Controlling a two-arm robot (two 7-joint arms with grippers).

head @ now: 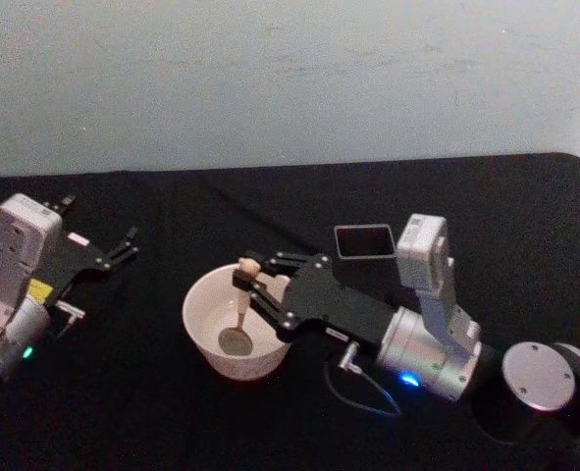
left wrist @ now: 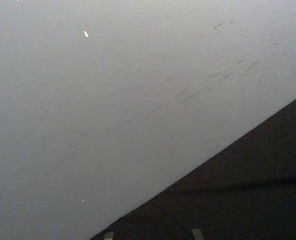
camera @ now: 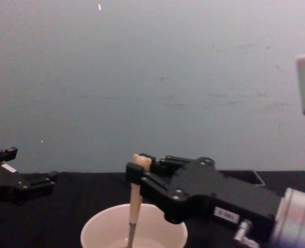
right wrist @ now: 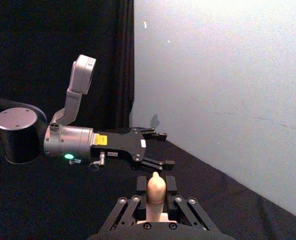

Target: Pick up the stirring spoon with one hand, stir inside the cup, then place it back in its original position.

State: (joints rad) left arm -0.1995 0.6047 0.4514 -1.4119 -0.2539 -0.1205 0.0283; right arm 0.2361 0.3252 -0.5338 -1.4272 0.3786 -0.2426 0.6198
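While my right gripper (head: 253,275) reaches over the cup (head: 197,294) from the right side, its fingers are closed narrow on the upper handle of the stirring spoon (head: 240,312), just below the small bear head. From the head view I see down into the cup: the shiny round bowl of the spoon is low at the cup's floor, near the middle, but I cannot tell if it touches. From the chest view I get the side: the spoon (camera: 134,206) stands almost upright, and its handle goes down past the rim of the cup (camera: 90,230). From the right wrist view the pale top of the spoon (right wrist: 156,187) sits between my fingers. The cup stands on the black table (head: 270,196), near its middle. My left gripper (head: 95,224) rests at the left side of the table, well apart from the cup, with its fingers spread and nothing between them. A dark square holder (head: 364,240) lies behind my right gripper.
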